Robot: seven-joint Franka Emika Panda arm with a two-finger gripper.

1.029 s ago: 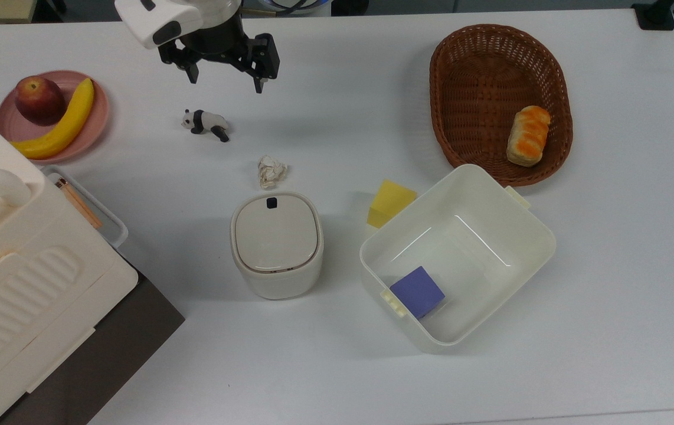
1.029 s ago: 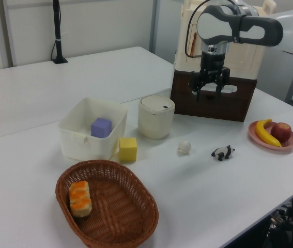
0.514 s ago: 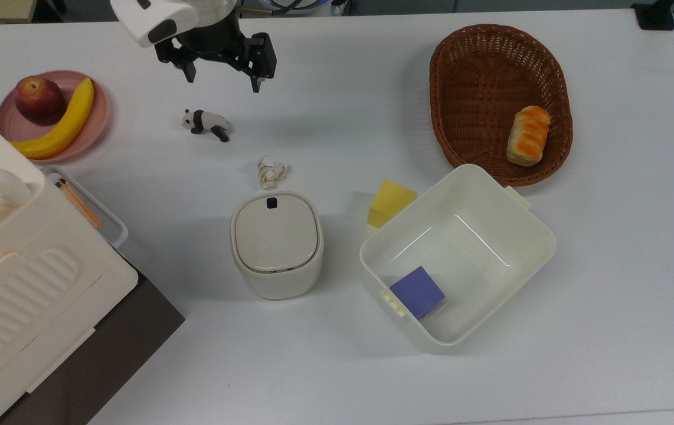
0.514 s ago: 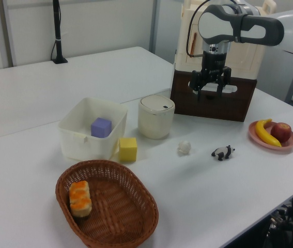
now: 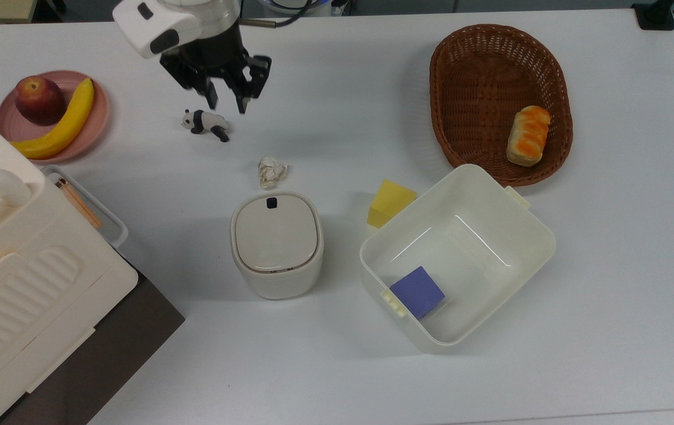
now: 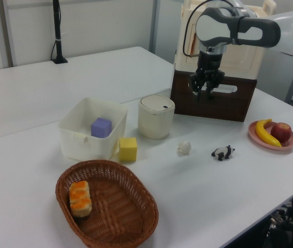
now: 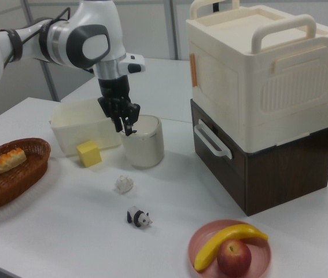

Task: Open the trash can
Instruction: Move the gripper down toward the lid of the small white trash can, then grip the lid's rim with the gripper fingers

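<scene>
trash can (image 5: 277, 244) – rounded-square cream plastic, flat beige lid shut | gripper (image 5: 226, 101) – black fingers slightly apart, empty

Bright, even overhead light fills the scene. Soft, faint shadows spread across the white table (image 5: 337, 383) beside each object. A mild sheen streaks the tub (image 5: 540, 236) floor. The left view looks slightly soft.

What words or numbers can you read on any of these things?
There are none to read. The trash can has a plain lid with just a small black button. The big cream box, the white tub and the basket show no writing.
</scene>
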